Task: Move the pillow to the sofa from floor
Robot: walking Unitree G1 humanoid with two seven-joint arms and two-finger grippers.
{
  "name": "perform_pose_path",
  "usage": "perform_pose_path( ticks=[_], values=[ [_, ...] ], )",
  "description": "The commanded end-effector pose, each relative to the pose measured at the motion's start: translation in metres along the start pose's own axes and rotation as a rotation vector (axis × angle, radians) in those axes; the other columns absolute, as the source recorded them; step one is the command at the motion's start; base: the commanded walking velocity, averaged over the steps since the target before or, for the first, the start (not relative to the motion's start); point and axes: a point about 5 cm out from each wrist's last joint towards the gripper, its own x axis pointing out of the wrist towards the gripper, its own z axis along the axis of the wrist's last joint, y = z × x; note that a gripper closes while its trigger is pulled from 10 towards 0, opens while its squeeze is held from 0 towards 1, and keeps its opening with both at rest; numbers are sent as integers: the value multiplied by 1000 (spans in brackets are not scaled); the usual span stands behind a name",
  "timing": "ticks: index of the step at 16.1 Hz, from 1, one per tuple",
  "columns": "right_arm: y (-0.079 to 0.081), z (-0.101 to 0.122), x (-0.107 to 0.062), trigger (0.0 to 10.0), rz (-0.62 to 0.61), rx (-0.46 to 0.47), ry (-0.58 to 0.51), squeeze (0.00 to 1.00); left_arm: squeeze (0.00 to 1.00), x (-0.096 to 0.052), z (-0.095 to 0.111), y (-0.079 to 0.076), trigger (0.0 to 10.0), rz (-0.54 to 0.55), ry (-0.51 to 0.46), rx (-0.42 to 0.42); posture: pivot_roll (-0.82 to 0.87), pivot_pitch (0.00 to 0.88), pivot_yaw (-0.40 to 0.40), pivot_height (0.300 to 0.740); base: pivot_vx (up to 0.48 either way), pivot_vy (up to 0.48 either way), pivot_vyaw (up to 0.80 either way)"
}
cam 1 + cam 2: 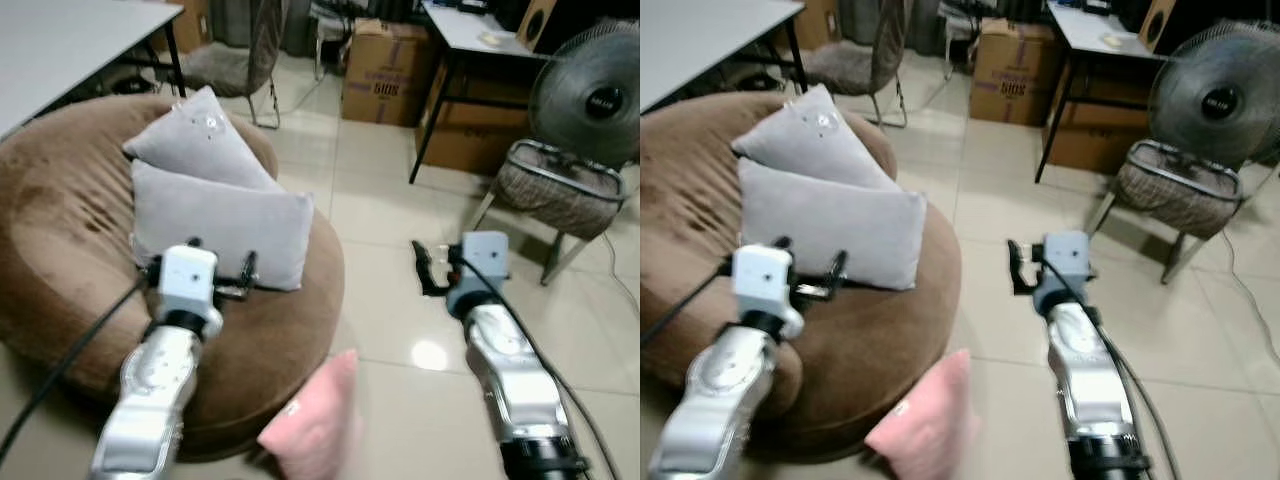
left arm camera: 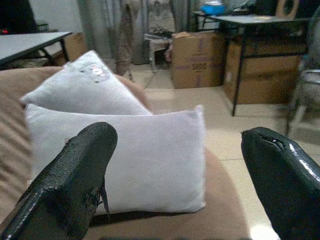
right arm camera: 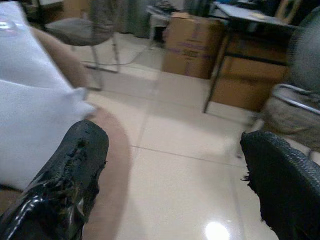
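A pink pillow, blurred, lies low at the front edge of the round brown sofa, by the floor between my two arms. Two grey pillows sit on the sofa, one lying flat-faced and one propped behind it. My left gripper is open just in front of the nearer grey pillow, holding nothing. Over the tiled floor to the right of the sofa, my right gripper is open and empty, its fingers spread wide.
A standing fan and a woven-seat chair are at the right. Cardboard boxes and a black-legged desk stand at the back. A grey table and another chair lie behind the sofa.
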Motion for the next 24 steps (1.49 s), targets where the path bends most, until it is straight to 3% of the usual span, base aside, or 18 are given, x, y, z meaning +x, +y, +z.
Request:
perform_pose_path(
  ticks=[1,5,9,14,24],
  values=[
    [3,2,0,10000,22,9,-11,0,0,-4,-3,0,10000,-7,12,0,55,0,-78,720,0,0,0],
    [4,1,1,10000,31,-2,-10,0,0,-11,-5,-1,10000,-33,8,-11,74,0,-80,685,0,0,0],
    [3,0,-2,10000,24,-11,-7,0,0,-10,-5,2,10000,-31,9,-1,60,0,-61,655,0,0,0],
    [-3,-3,-4,10000,-5,-21,-2,0,0,-4,-3,-6,10000,-71,-1,0,48,0,-45,655,0,0,0],
    [3,-9,-5,10000,-8,1,16,0,0,4,-6,-4,10000,-105,15,46,63,0,-37,640,0,0,0]
  ],
)
